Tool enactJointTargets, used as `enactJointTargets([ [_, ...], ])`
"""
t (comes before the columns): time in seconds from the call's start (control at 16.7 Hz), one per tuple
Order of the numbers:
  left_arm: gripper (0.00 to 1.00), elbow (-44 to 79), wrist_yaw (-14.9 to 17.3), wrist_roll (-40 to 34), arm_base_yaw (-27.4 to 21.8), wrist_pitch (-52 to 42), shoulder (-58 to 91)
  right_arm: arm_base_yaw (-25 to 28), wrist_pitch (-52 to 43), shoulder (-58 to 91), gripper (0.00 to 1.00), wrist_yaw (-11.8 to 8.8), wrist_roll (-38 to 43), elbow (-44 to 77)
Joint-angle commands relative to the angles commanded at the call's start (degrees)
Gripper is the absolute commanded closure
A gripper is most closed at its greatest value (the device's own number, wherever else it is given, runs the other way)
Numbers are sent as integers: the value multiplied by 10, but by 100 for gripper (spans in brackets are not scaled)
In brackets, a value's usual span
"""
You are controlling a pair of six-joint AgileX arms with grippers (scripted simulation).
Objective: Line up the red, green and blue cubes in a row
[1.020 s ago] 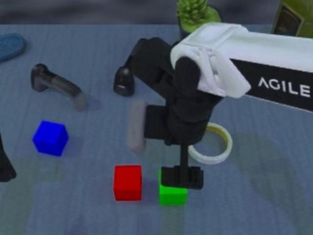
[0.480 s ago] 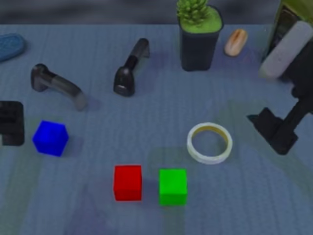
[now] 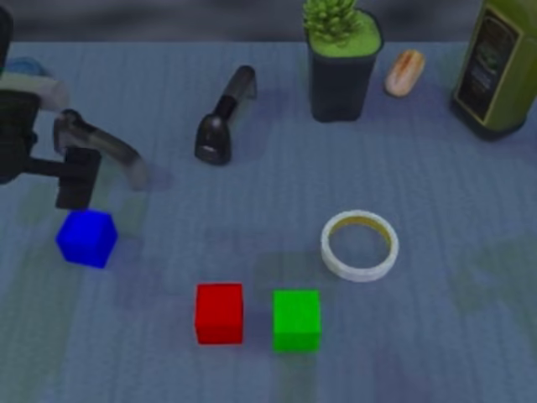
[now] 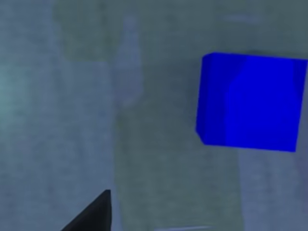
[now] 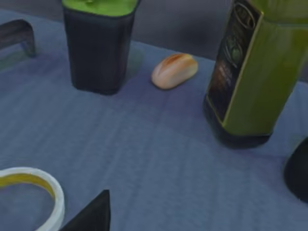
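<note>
The red cube (image 3: 219,312) and the green cube (image 3: 296,319) sit side by side near the table's front, a small gap between them. The blue cube (image 3: 86,238) lies apart at the left, also seen in the left wrist view (image 4: 250,101). My left gripper (image 3: 75,186) hovers just behind the blue cube, open and holding nothing; only one fingertip (image 4: 96,214) shows in its wrist view. My right arm is out of the top view. Its wrist view shows one fingertip (image 5: 96,214) with nothing beside it.
A white tape ring (image 3: 360,244) lies right of centre. Two dark scanners (image 3: 222,117) (image 3: 96,147) lie at the back left. A potted plant (image 3: 340,59), a bread roll (image 3: 404,70) and an olive bottle (image 3: 495,67) stand along the back.
The right arm let go of the green cube and drew away to the right, out of the top view. The left arm came in from the left edge to hover behind the blue cube.
</note>
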Motion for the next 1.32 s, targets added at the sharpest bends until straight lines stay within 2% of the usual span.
enactJointTargets([
  [0.36, 0, 146, 2, 9, -16, -97, 191, -72, 112, -205, 0, 21, 71, -167],
  [0.84, 0, 168, 2, 11, -16, -109, 220, -83, 130, -235, 0, 25, 82, -192],
  [1.32, 0, 87, 3, 13, -18, 42, 287, -83, 130, -235, 0, 25, 82, -192],
])
